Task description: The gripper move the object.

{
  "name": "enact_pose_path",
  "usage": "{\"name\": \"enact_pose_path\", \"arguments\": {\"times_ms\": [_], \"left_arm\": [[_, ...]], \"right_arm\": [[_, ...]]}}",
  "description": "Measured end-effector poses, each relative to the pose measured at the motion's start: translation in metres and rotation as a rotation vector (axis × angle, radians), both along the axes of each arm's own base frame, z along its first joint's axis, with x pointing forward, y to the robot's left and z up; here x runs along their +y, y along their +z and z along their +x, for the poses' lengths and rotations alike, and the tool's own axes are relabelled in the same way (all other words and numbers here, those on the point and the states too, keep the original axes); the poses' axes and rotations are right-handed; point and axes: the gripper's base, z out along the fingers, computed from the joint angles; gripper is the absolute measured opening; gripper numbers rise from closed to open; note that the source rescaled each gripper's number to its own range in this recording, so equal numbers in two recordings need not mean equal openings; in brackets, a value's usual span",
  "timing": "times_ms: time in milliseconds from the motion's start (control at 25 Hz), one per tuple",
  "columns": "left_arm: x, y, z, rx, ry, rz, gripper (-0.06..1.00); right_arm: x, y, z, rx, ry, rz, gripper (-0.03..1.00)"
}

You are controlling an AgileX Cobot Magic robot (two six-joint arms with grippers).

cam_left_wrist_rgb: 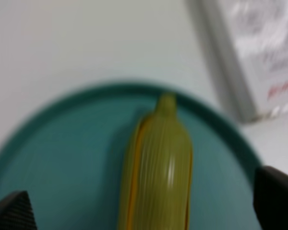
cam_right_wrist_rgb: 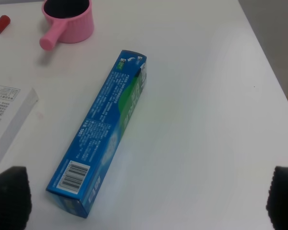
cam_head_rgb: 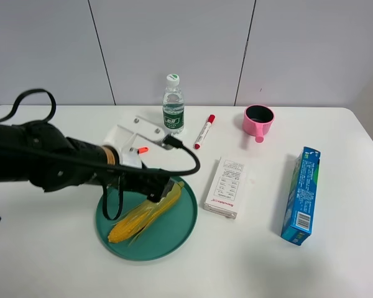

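Release step: left gripper (cam_head_rgb: 163,188) open, jaws straddling corn (cam_head_rgb: 137,220) on plate (cam_head_rgb: 181,231) near front edge, left of centre. Next: move up and away. Right gripper (cam_right_wrist_rgb: 144,201) open too.

The white box (cam_head_rgb: 225,187) sits just right of the green plate (cam_head_rgb: 177,236), with only a thin gap between. The bottle (cam_head_rgb: 173,107) and red pen (cam_head_rgb: 204,131) stand behind the plate. The left hand (cam_head_rgb: 164,189) and its arm block the plate's left side. In front of the plate the table (cam_head_rgb: 62,270) is bare.
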Motion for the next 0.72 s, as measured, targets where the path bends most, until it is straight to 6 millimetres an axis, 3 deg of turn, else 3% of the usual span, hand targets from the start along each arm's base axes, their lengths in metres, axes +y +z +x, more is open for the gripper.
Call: {"name": "enact_pose_path", "arguments": {"times_ms": [160, 280, 400, 520, 720], "left_arm": [[-0.006, 0.039, 0.030, -0.097, 0.024, -0.039, 0.81], [0.010, 0.063, 0.057, -0.157, 0.093, -0.049, 0.81], [0.042, 0.081, 0.084, -0.172, 0.197, -0.011, 0.81], [0.085, 0.091, 0.098, -0.158, 0.308, 0.044, 0.81], [0.164, 0.116, 0.093, -0.144, 0.513, 0.108, 0.81]], "right_arm": [[0.000, 0.000, 0.000, 0.000, 0.000, 0.000, 1.00], [0.000, 0.000, 0.000, 0.000, 0.000, 0.000, 1.00], [0.000, 0.000, 0.000, 0.000, 0.000, 0.000, 1.00], [0.000, 0.000, 0.000, 0.000, 0.000, 0.000, 1.00], [0.000, 0.000, 0.000, 0.000, 0.000, 0.000, 1.00]]}}
